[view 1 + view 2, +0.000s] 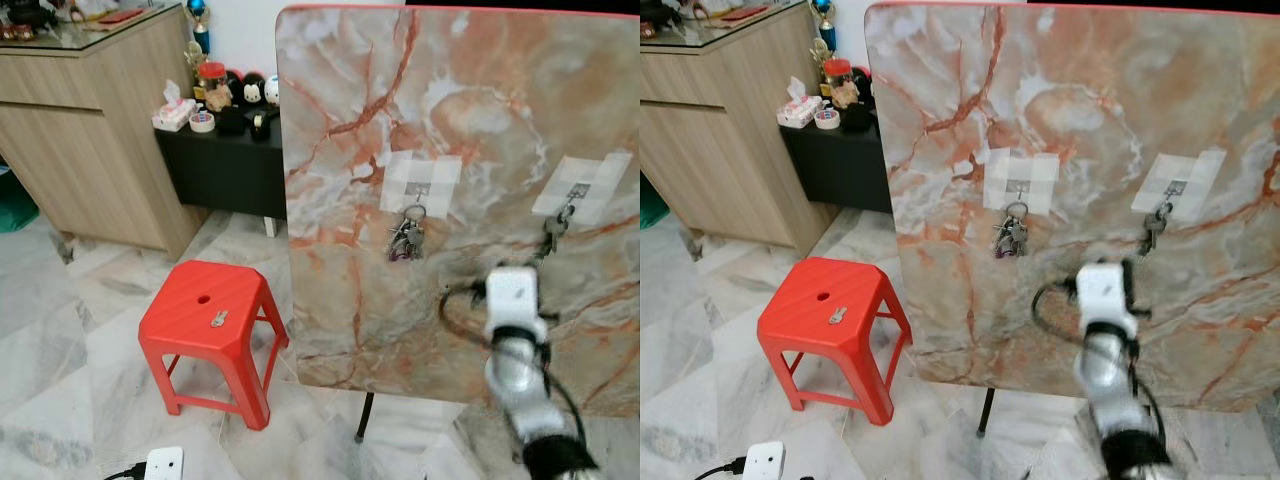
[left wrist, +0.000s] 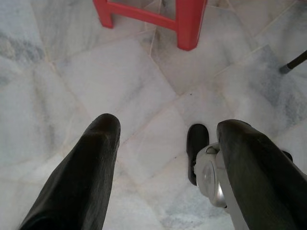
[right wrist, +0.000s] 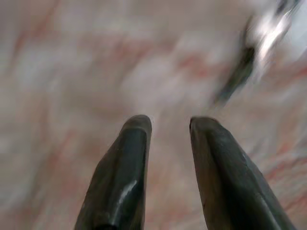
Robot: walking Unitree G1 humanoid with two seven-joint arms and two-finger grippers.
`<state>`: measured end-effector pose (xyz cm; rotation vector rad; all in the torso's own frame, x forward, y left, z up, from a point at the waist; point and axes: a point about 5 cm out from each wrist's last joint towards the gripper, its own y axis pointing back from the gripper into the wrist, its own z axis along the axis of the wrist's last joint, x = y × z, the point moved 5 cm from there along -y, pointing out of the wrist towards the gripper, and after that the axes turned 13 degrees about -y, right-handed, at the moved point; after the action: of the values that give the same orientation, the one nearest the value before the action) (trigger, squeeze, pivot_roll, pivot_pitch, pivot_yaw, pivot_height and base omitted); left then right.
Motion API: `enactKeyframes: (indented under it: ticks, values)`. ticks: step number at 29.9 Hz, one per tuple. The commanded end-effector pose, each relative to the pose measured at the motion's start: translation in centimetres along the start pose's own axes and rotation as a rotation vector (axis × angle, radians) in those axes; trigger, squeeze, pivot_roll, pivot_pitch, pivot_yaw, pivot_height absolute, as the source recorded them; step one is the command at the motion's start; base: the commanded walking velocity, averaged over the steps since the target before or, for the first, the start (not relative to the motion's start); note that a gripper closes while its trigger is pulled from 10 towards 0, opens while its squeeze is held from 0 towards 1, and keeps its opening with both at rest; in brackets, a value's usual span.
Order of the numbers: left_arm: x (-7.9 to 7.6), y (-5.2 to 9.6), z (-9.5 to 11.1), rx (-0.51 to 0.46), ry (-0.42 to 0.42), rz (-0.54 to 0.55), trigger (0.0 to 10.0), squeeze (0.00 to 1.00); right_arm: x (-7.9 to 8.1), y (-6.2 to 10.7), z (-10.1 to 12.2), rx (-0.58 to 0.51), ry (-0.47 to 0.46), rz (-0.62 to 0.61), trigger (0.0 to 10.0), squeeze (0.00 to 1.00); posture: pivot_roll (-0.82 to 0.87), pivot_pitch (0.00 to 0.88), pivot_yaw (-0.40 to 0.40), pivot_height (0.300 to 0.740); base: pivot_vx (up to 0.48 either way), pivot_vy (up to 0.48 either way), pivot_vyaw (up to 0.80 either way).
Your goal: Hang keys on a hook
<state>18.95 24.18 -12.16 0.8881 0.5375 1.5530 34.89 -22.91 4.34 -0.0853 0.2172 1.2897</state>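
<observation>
Facing the marble panel (image 1: 460,150), I hold the right tool (image 3: 168,127) parted and empty just below the keys (image 1: 552,232) hanging on the right hook (image 1: 577,192). I should withdraw straight, avoiding the dangling keys. The left tool (image 2: 163,143) hangs spread over the floor (image 2: 96,81).

We see a bunch of keys (image 1: 407,238) hanging from the left hook (image 1: 418,190), taped to the upright marble panel (image 1: 480,120). A second, darker set of keys (image 1: 553,232) hangs from the right hook (image 1: 577,192). One small key (image 1: 218,319) lies flat on the red stool (image 1: 210,325).
</observation>
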Motion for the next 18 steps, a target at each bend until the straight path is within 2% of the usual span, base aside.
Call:
enactKeyframes:
  ticks: [1,4,6,8,10,12,13,14,15,18]
  values:
    - [-0.1,0.1,-0.7,0.024,-0.023,-0.014,10.0,0.00,0.8,1.2,-3.2,0.140,-0.020,0.064,10.0,0.00,-0.03,0.000,0.006,0.740,0.000,0.000,0.00]
    - [0.0,0.1,-0.7,0.025,-0.028,-0.014,10.0,0.00,1.5,4.4,-9.2,0.428,-0.123,0.070,10.0,0.00,-0.04,0.000,0.015,0.740,0.000,0.000,0.00]
    - [0.1,0.1,-0.7,0.026,-0.031,-0.013,10.0,0.00,2.5,7.0,-12.2,0.588,-0.145,0.126,10.0,0.00,-0.02,0.000,0.008,0.740,0.000,0.000,0.00]
    - [0.3,0.1,-0.6,0.025,-0.026,-0.006,10.0,0.00,3.6,9.8,-14.6,0.710,-0.106,0.214,10.0,0.00,-0.01,0.000,0.002,0.740,0.000,0.000,0.00]
    - [0.4,0.1,-0.6,0.026,-0.024,-0.003,10.0,0.00,4.2,11.0,-15.4,0.758,-0.099,0.263,10.0,0.00,0.00,0.000,0.002,0.740,0.000,0.000,0.00]
    - [0.4,0.1,-0.6,0.026,-0.024,-0.002,10.0,0.00,4.3,11.3,-15.6,0.766,-0.091,0.271,10.0,0.00,0.00,0.000,0.006,0.740,0.000,0.000,0.00]
    - [0.5,0.1,-0.6,0.026,-0.024,-0.002,10.0,0.00,4.1,11.8,-16.1,0.794,-0.103,0.255,10.0,0.00,0.00,0.000,0.010,0.740,0.000,0.000,0.00]
    - [0.6,0.1,-0.7,0.029,-0.034,-0.002,10.0,0.00,3.0,12.7,-17.0,0.850,-0.116,0.176,10.0,0.00,0.00,0.000,0.014,0.740,0.000,0.000,0.00]
    - [0.6,0.1,-0.7,0.029,-0.034,-0.002,10.0,0.00,3.0,12.7,-17.0,0.850,-0.116,0.176,10.0,0.00,0.00,0.000,0.014,0.740,0.000,0.000,0.00]
    - [0.9,0.1,-0.8,0.038,-0.038,0.004,10.0,0.00,2.0,13.1,-17.5,0.888,-0.259,0.044,10.0,0.00,-0.01,0.000,0.013,0.740,0.000,0.000,0.00]
